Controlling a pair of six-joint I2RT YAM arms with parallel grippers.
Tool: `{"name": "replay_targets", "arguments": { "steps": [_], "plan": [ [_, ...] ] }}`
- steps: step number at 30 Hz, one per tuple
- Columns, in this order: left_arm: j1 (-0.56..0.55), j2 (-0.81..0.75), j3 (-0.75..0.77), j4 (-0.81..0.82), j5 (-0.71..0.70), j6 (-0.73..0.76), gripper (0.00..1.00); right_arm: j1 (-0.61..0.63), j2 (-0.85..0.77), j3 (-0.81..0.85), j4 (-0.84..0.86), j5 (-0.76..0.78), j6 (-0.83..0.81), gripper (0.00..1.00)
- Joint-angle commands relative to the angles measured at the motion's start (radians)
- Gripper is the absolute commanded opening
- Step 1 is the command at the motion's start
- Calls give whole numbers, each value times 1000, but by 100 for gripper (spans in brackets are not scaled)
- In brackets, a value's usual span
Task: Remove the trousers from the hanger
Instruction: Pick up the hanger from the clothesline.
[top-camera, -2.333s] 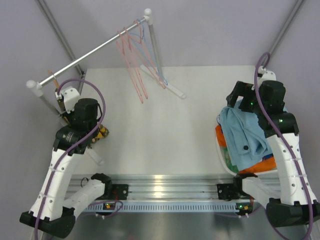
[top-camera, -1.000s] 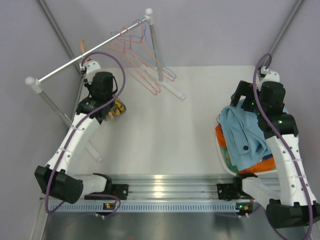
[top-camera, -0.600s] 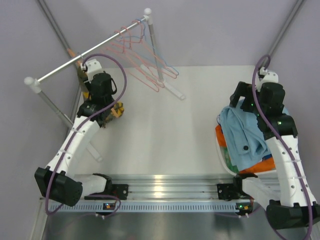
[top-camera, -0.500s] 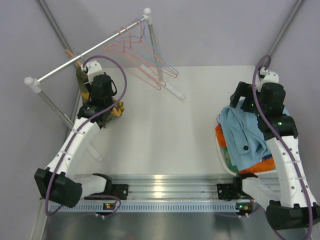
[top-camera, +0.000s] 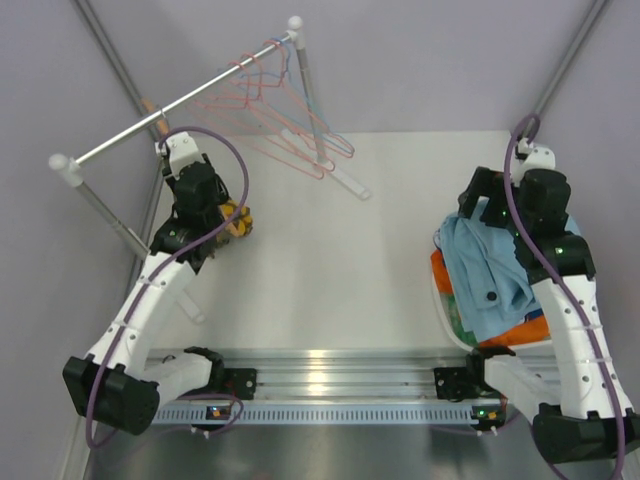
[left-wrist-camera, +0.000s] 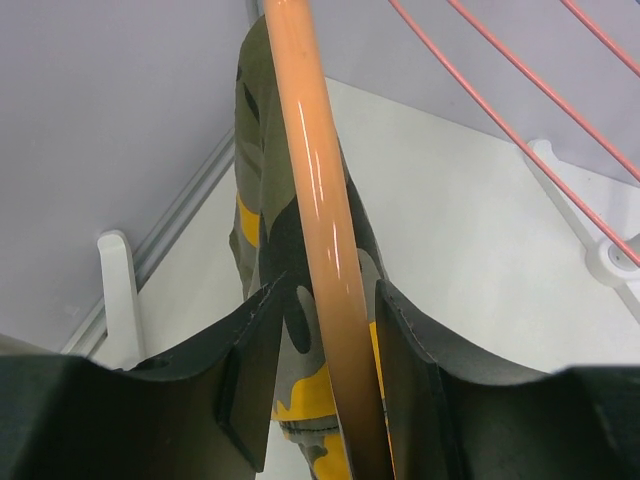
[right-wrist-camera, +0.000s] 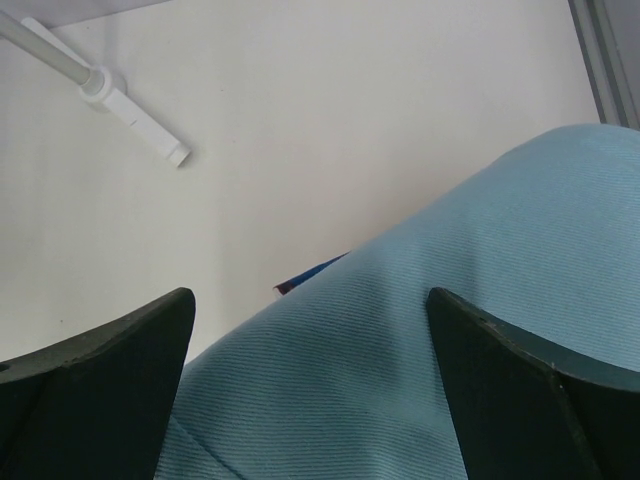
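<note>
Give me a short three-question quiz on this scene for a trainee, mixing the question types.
1. True or false: the right gripper hovers with jaws wide apart above the light blue trousers.
2. What runs between the left gripper's jaws? A) orange hanger bar B) purple cable C) blue hanger
3. Short answer: what pattern are the trousers draped on that bar?
Key: 1 true; 2 A; 3 camouflage, olive with yellow.

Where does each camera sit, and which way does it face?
Top external: above, behind the bases, looking down on the white table; both arms show.
Left wrist: on the left arm, looking along its fingers at the orange hanger bar and olive camouflage trousers between them.
Right wrist: on the right arm, facing down past its fingers at light blue trousers.
Shared: top and left wrist both show the olive camouflage trousers.
</note>
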Motion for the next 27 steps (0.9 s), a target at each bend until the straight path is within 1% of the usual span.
{"name": "replay_targets", "arguments": {
  "steps": [1, 6, 10, 13, 14, 18, 21, 24, 27],
  "plan": [
    [4, -17, -26, 65, -11, 8, 47, -15, -31, -5, 38, -10, 1, 100],
    [3, -13, -38, 70, 15, -9, 47, -17, -35, -9, 33, -11, -1, 100],
    [-20, -4, -26, 51, -19, -27, 48, -17, -34, -14, 35, -13, 2, 100],
    [-51, 14, -12, 28, -89, -42, 48, -15, -28, -14, 37, -18, 7, 100],
    [-63, 22, -14, 30, -149, -44, 48, -17, -28, -14, 38, -19, 8, 100],
    [-90, 37, -17, 30, -235, -68, 47, -15, -23, -14, 41, -22, 11, 100],
    [-88, 36, -17, 30, -273, -95, 45, -15, -23, -14, 40, -24, 10, 100],
    [-91, 37, -17, 43, -284, -87, 43, -15, -20, -15, 43, -27, 11, 100],
    [-91, 43, -14, 53, -303, -82, 39, -15, -13, -14, 44, -27, 17, 100]
  ]
}}
